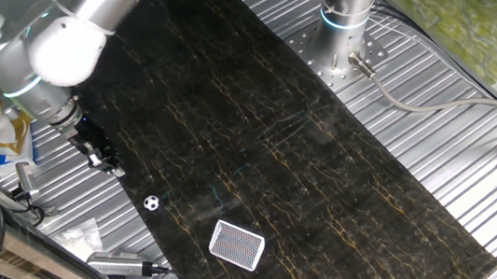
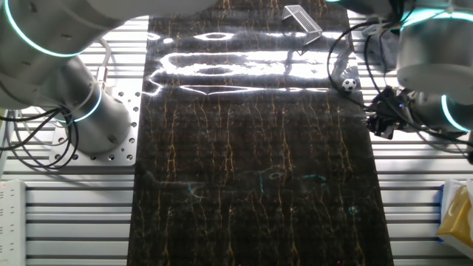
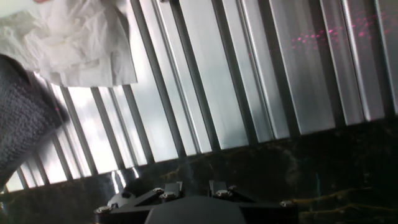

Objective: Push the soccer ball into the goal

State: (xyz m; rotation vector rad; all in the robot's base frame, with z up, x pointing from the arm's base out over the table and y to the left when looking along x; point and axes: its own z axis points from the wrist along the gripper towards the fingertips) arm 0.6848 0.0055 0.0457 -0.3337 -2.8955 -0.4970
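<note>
Dark marble-patterned mat [image 1: 305, 142] runs the length of the ribbed metal table [image 1: 475, 151]; arm [image 1: 41, 46] reaches in over the mat's edge, gripper [image 1: 106, 163] hanging at the border between mat and ribbing, apart from every task object; hand view shows the black gripper fingers at the bottom of frame over ribbed metal and a strip of mat, with crumpled white paper [image 3: 74, 43] at the corner; fingertips not resolved in any view, so whether the jaws are spread or closed I cannot tell; nothing visibly held. Goal [image 1: 237, 245] lies on the mat near its end, white rounded frame with fine dark netting, standing tilted in the other fixed view [image 2: 301, 18]. Soccer ball [image 1: 152, 203] sits on the mat between gripper and goal, close to the mat edge, near the gripper but not touching; white with black patches, far smaller than the goal; also seen at [image 2: 349, 84]. Judgement: gripper, ball and goal fall roughly on one line, so the push runs from gripper through ball toward the goal; gripper must first drop behind the ball.
</note>
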